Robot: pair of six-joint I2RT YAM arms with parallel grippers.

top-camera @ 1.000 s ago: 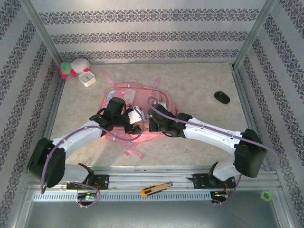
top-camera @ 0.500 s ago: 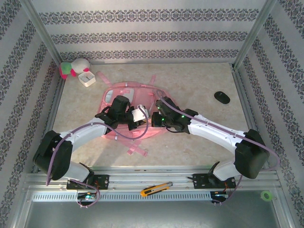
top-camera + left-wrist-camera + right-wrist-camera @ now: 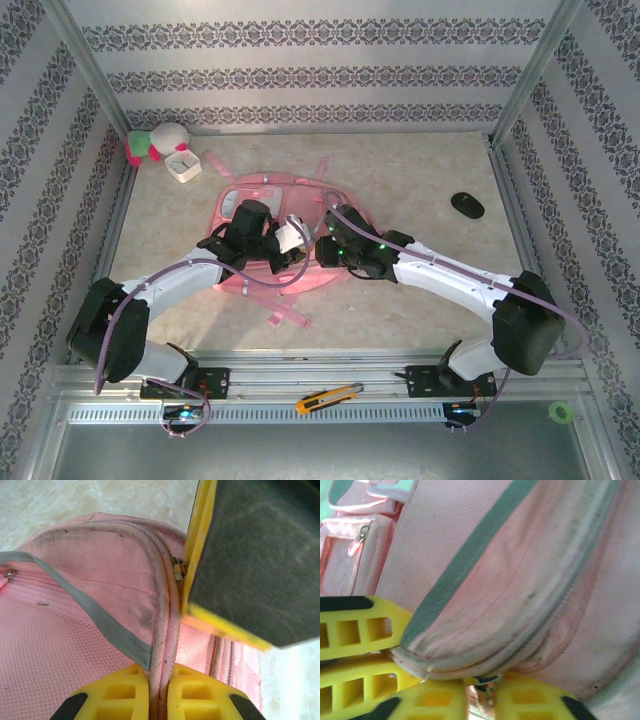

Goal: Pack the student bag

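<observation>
The pink student bag (image 3: 262,192) lies flat in the middle of the table, with both grippers meeting over its near half. My left gripper (image 3: 288,243) is shut on the bag's piped edge seam; in the left wrist view the yellow fingers (image 3: 125,690) pinch that pink cord (image 3: 162,645). My right gripper (image 3: 326,250) sits just to the right of it. In the right wrist view its jaws (image 3: 482,687) are closing on a small metal zipper pull (image 3: 487,689) under the bag's curved flap (image 3: 520,570). The left gripper's fingers (image 3: 355,630) show at that view's left.
A pink-and-white plush toy (image 3: 152,144) and a small white box (image 3: 184,164) sit at the far left corner. A black oval object (image 3: 467,205) lies at the right. A yellow utility knife (image 3: 328,398) and a green tape roll (image 3: 561,411) rest on the near rail.
My left gripper has closed on the bag's edge seam. Both grippers have moved a little farther from the bases, and the bag's near strap has shifted with them.
</observation>
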